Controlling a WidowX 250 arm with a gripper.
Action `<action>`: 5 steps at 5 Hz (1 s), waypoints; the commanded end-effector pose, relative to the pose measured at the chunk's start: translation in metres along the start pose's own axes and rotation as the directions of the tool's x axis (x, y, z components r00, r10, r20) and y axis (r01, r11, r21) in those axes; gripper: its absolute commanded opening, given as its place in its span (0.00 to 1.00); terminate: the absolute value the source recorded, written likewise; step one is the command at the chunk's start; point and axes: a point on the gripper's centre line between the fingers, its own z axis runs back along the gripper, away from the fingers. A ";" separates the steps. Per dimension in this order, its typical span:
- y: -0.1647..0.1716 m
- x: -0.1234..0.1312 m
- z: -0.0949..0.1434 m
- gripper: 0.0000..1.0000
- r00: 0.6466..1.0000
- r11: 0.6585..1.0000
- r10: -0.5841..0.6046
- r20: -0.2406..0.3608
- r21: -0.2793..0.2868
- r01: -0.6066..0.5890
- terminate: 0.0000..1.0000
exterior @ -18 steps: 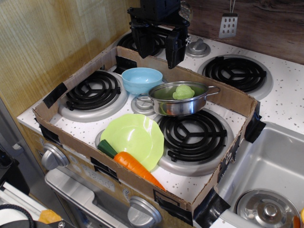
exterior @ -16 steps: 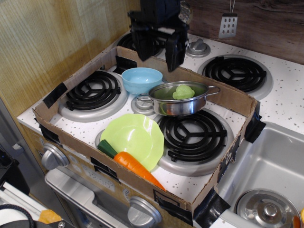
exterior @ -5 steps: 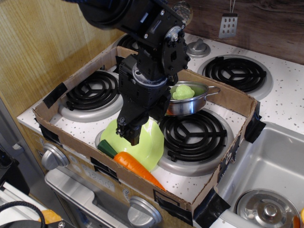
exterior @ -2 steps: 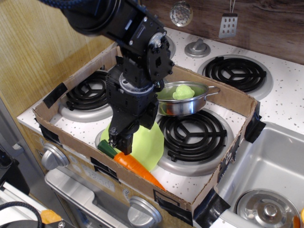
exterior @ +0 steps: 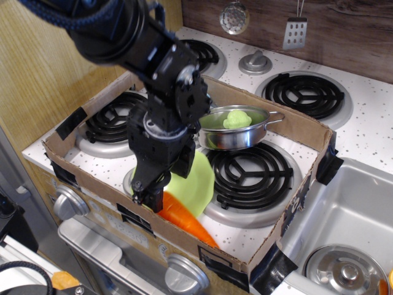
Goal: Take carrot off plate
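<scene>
We see the gripper (exterior: 147,195), matte black, low over the plate's (exterior: 198,178) near-left edge, right at the carrot's (exterior: 184,220) thick end. Fingers are apart, not clamped, arm body partly blocks them. Carrot: smooth glossy orange plastic, tapered, lying partly on plate's front rim, tip pointing away from plate along the cardboard wall (exterior: 184,243). Plate: lime plastic, mostly hidden. Shiny steel pot (exterior: 236,132) w/ lumpy pale green veg (exterior: 236,118) sits just behind plate.
</scene>
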 end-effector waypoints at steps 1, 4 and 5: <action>0.003 -0.003 -0.001 1.00 1.000 1.000 0.001 -0.018 -0.003 -0.001 0.00; 0.012 -0.005 -0.016 0.00 0.999 0.987 -0.033 -0.036 -0.157 0.027 0.00; 0.008 0.000 -0.015 0.00 0.996 0.983 -0.079 -0.043 -0.171 0.070 0.00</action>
